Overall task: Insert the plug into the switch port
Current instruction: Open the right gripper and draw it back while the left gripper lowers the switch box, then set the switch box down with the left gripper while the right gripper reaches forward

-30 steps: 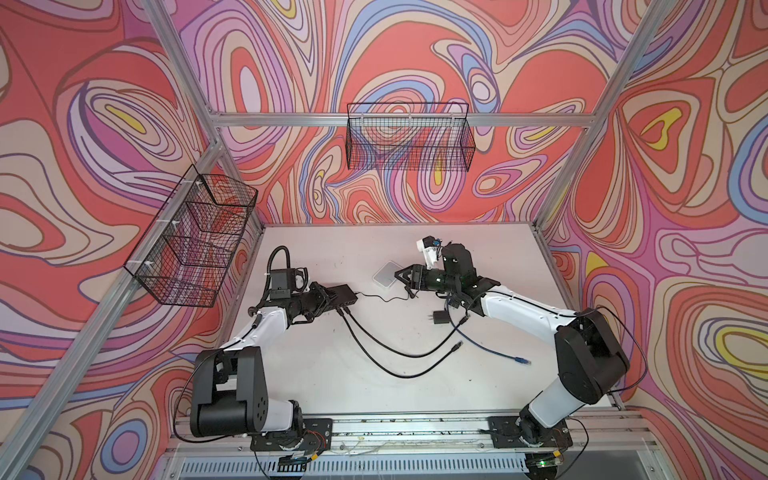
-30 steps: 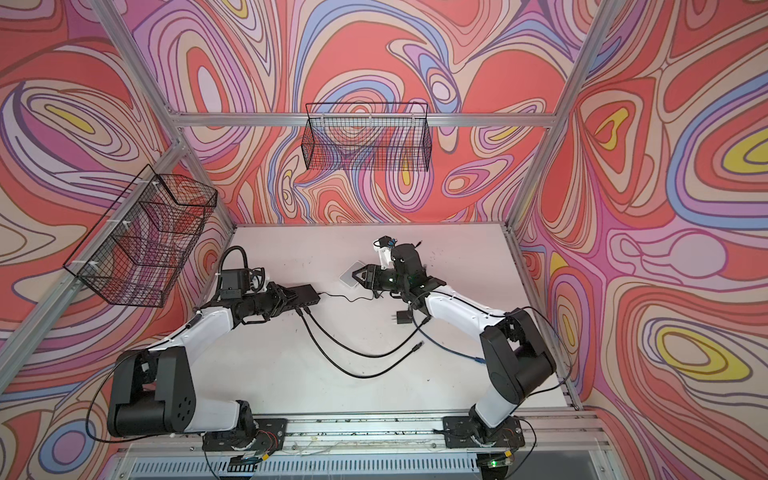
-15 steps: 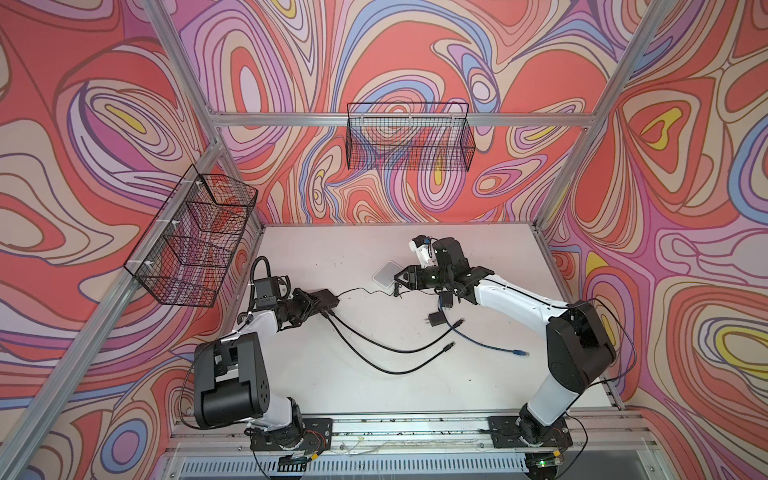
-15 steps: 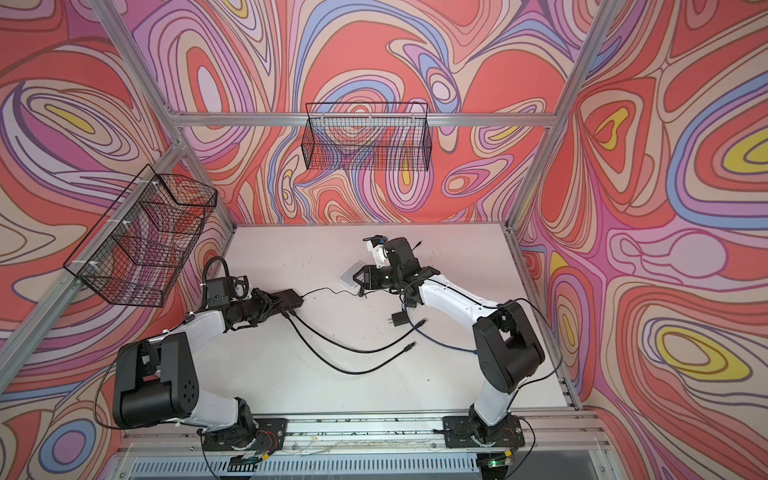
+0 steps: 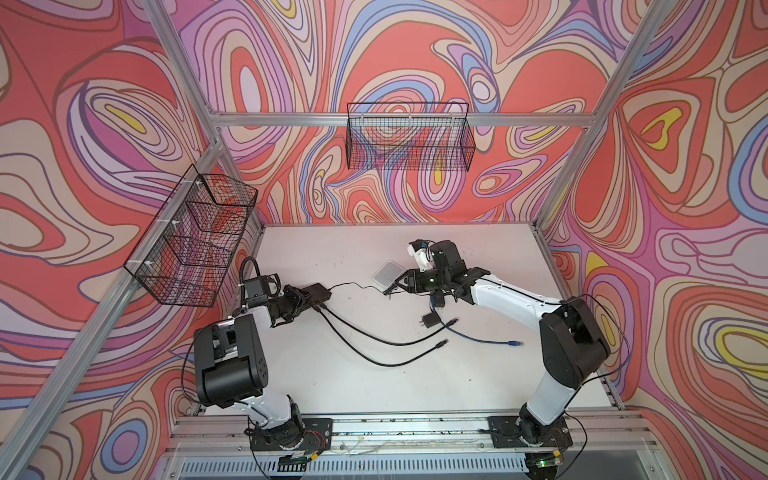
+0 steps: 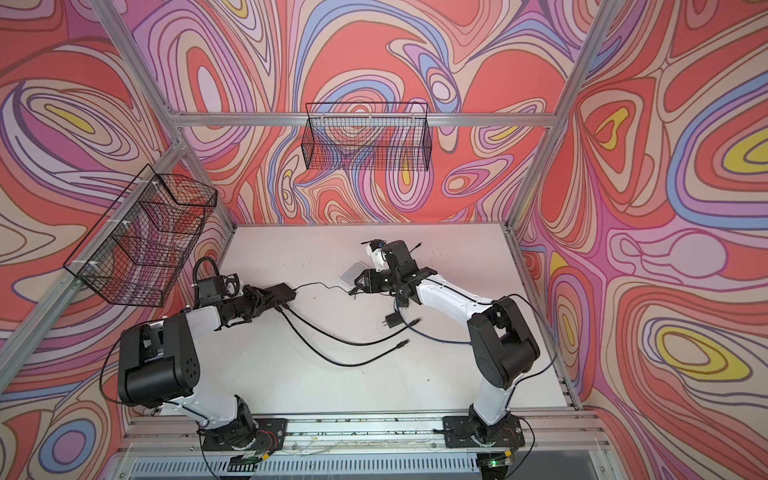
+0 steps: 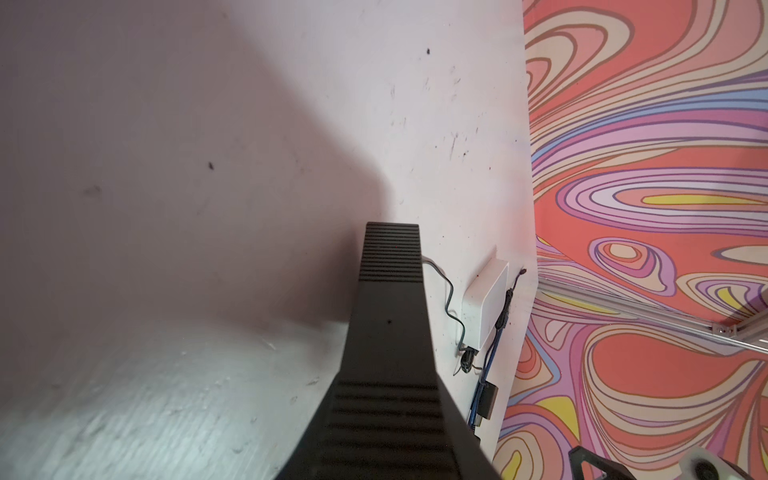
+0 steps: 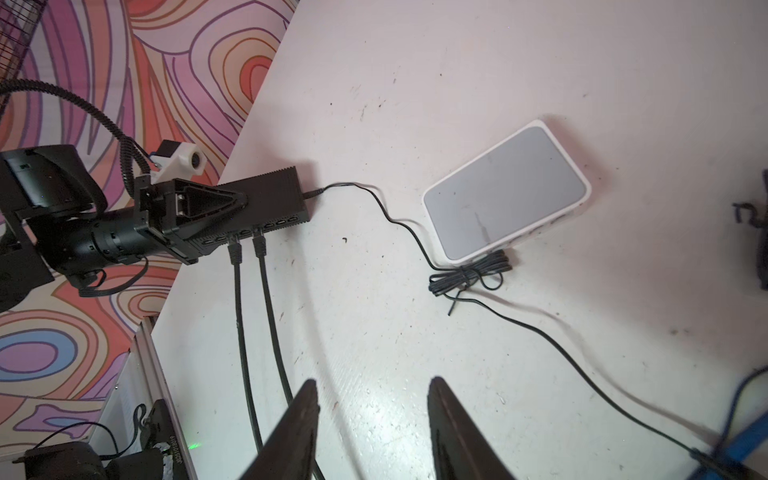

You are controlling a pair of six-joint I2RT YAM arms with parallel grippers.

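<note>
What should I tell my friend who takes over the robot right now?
The left tool is shut on one end of the black switch, near the left edge of the table.
The right tool is open and empty, low over the table beside the white box.
Done: two black cables sit plugged into the switch's ports.
Loose: the blue cable's plug lies on the table on the right arm's side, untouched.
Left: probably let go of the switch with the left tool and draw both arms back.
</note>
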